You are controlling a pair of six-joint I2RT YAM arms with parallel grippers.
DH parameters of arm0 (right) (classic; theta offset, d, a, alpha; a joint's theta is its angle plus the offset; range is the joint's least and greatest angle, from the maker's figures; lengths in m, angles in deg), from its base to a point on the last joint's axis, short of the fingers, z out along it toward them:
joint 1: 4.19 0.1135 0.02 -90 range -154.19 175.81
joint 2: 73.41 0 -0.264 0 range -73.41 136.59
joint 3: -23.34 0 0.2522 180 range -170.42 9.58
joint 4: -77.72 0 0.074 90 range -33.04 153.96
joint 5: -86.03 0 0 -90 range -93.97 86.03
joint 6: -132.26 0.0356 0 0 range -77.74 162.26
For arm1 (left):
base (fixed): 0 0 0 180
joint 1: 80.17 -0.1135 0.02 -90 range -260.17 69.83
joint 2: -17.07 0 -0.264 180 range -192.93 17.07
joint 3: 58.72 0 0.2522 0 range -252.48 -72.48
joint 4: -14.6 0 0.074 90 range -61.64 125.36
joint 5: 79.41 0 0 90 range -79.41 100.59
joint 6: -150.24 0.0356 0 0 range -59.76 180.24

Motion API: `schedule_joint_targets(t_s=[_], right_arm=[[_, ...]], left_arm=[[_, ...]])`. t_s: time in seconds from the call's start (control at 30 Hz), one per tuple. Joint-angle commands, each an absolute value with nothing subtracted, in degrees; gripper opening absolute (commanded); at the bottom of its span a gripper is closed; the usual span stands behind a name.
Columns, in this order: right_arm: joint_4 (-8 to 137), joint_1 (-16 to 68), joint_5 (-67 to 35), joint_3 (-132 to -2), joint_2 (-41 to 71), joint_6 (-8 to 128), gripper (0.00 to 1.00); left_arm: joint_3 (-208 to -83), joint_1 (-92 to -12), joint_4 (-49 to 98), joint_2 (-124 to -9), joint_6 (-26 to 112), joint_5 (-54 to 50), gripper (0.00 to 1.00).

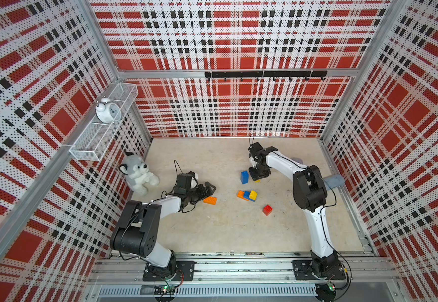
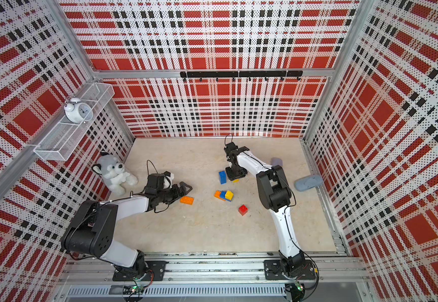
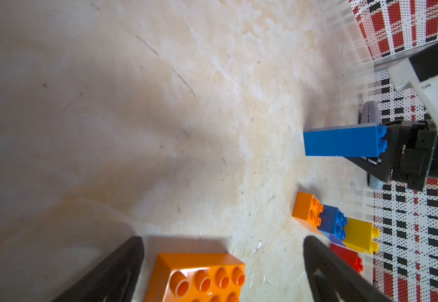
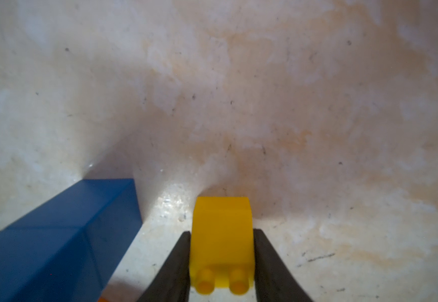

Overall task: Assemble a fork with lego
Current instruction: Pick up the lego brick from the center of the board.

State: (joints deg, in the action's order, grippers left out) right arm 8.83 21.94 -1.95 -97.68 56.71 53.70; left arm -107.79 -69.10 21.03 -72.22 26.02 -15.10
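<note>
The right end effector (image 4: 222,231) squeezes a yellow brick (image 4: 221,214), and the left end effector (image 3: 223,238) stands wide by an orange brick (image 3: 199,277).

Red-and-black plaid walls (image 1: 225,39) box in my pale, scuffed counter (image 1: 225,235), with a wire shelf (image 1: 92,146) and black hook rail (image 1: 265,74) mounted.

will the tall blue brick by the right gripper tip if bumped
Probably. The tall blue brick stands on its small end, far taller than wide, so a side nudge would likely topple it. Hard, smooth plastic: stiff, probably light, may slide. The right gripper, shut on the yellow brick, sits close beside it.
</note>
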Motion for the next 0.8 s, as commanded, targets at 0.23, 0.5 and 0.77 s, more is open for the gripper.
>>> schedule_joint_targets(t_s=[0.23, 0.5, 0.77], right_arm=[[11.2, 22.1, 2.5, -92.7, 45.9, 49.9, 0.29], [10.3, 22.1, 2.6, -90.2, 39.1, 48.6, 0.28], [9.5, 24.9, 1.5, -88.3, 33.8, 46.6, 0.28]], left_arm=[[-110.5, -64.2, 21.6, -76.1, 26.3, -15.8, 0.97], [-108.6, -62.0, 21.4, -74.1, 23.6, -14.7, 0.97], [-111.4, -54.1, 17.7, -79.1, 20.4, -14.6, 0.98]])
